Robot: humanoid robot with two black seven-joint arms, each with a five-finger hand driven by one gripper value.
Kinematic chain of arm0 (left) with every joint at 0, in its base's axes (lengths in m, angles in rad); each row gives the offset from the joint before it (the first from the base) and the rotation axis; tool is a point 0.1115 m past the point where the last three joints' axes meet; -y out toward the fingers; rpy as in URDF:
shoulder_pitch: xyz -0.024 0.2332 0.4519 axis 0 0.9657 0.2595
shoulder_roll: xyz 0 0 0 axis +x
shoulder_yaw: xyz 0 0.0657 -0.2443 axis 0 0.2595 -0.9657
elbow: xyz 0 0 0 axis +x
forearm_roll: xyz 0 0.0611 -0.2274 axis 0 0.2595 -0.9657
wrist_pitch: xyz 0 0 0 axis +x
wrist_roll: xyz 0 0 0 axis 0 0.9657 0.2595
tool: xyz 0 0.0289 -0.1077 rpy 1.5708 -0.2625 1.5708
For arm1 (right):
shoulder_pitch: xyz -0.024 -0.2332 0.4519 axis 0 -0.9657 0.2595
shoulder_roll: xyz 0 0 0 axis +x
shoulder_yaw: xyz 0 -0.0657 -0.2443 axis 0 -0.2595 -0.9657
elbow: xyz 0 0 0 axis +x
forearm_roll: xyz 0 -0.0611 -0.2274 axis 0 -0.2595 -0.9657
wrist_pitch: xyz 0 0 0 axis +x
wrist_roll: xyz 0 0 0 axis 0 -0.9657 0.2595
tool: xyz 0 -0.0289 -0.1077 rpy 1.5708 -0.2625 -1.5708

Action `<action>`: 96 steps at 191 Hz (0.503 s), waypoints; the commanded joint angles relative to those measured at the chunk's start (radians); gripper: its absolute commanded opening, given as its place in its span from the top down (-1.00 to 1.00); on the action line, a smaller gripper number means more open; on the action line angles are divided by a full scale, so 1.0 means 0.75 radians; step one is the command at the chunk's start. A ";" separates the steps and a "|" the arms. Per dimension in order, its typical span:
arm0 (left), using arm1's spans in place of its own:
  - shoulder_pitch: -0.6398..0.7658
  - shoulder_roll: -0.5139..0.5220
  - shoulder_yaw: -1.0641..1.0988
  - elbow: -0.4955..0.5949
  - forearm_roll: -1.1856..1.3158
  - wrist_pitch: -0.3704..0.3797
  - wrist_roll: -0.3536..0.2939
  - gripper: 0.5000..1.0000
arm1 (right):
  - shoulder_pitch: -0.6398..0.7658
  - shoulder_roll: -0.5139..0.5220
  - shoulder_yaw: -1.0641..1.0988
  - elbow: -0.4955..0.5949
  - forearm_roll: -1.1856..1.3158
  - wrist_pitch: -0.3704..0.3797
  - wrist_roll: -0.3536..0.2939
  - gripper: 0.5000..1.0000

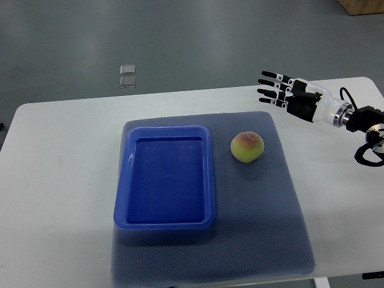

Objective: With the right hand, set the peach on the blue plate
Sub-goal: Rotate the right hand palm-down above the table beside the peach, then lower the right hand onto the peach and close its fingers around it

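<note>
A yellow-green peach (247, 147) with a pink blush rests on the grey mat, just right of the blue plate (165, 176), a shallow rectangular tray with nothing in it. My right hand (277, 90) hovers above the table's far right, up and to the right of the peach, well apart from it. Its fingers (269, 75) are stretched out straight to the left and hold nothing. The left arm does not show.
A grey textured mat (264, 222) lies under the plate and the peach on the white table (60, 180). Two small clear squares (127, 75) lie on the floor beyond the table. A cardboard box corner (363, 6) shows at the top right.
</note>
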 commanded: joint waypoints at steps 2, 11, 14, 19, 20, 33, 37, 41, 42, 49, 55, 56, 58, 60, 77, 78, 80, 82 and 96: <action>0.000 0.000 0.001 0.002 0.000 -0.002 0.000 -1.00 | 0.002 -0.026 0.007 0.000 -0.072 0.009 0.028 -0.70; 0.000 0.000 -0.001 0.002 0.000 0.000 0.000 -1.00 | 0.006 -0.053 0.007 0.004 -0.163 0.028 0.061 -0.70; 0.000 0.000 -0.001 0.002 0.000 0.000 0.000 -1.00 | 0.006 -0.053 0.007 0.004 -0.164 0.028 0.061 -0.70; 0.000 0.000 -0.001 0.002 0.000 0.000 0.000 -1.00 | 0.006 -0.053 0.007 0.004 -0.164 0.028 0.061 -0.70; 0.000 0.000 -0.001 0.002 0.000 0.000 0.000 -1.00 | 0.006 -0.053 0.007 0.004 -0.164 0.028 0.061 -0.70; 0.000 0.000 -0.001 0.000 0.000 0.000 0.000 -1.00 | 0.030 -0.073 0.009 0.004 -0.378 0.058 0.076 -0.69; 0.000 0.000 -0.001 0.000 0.000 0.000 0.000 -1.00 | 0.032 -0.073 0.009 0.004 -0.405 0.061 0.080 -0.69; 0.000 0.000 -0.001 0.000 0.000 0.000 0.000 -1.00 | 0.032 -0.073 0.009 0.004 -0.405 0.061 0.080 -0.69; 0.000 0.000 -0.001 0.000 0.000 0.000 0.000 -1.00 | 0.032 -0.073 0.009 0.004 -0.405 0.061 0.080 -0.69; 0.000 0.000 -0.001 0.002 0.000 0.000 0.000 -1.00 | 0.040 -0.075 0.013 0.028 -0.574 0.059 0.127 -0.69; 0.000 0.000 -0.001 0.002 0.000 0.000 0.000 -1.00 | 0.045 -0.077 0.013 0.057 -0.640 0.050 0.141 -0.69; 0.000 0.000 -0.001 0.002 0.000 0.000 0.000 -1.00 | 0.045 -0.077 0.013 0.057 -0.640 0.050 0.141 -0.69; 0.000 0.000 0.001 0.002 0.000 0.000 0.000 -1.00 | 0.047 -0.081 0.013 0.069 -0.659 0.048 0.143 -0.69; 0.000 0.000 0.001 0.002 0.000 0.000 0.000 -1.00 | 0.049 -0.083 0.013 0.077 -0.681 0.046 0.147 -0.68; 0.000 0.000 -0.001 0.002 0.000 0.000 0.000 -1.00 | 0.061 -0.108 0.013 0.167 -0.851 0.032 0.149 -0.69; 0.000 0.000 -0.001 0.002 0.000 0.000 0.000 -1.00 | 0.061 -0.108 0.013 0.167 -0.851 0.032 0.149 -0.69; 0.000 0.000 -0.001 0.002 0.000 0.000 0.000 -1.00 | 0.063 -0.108 0.013 0.172 -0.869 0.030 0.149 -0.69; 0.000 0.000 -0.001 0.002 0.000 0.000 0.000 -1.00 | 0.067 -0.108 0.013 0.180 -0.886 0.028 0.149 -0.69; 0.000 0.000 -0.001 0.002 0.000 0.000 0.000 -1.00 | 0.085 -0.096 0.011 0.206 -1.018 0.005 0.149 -0.69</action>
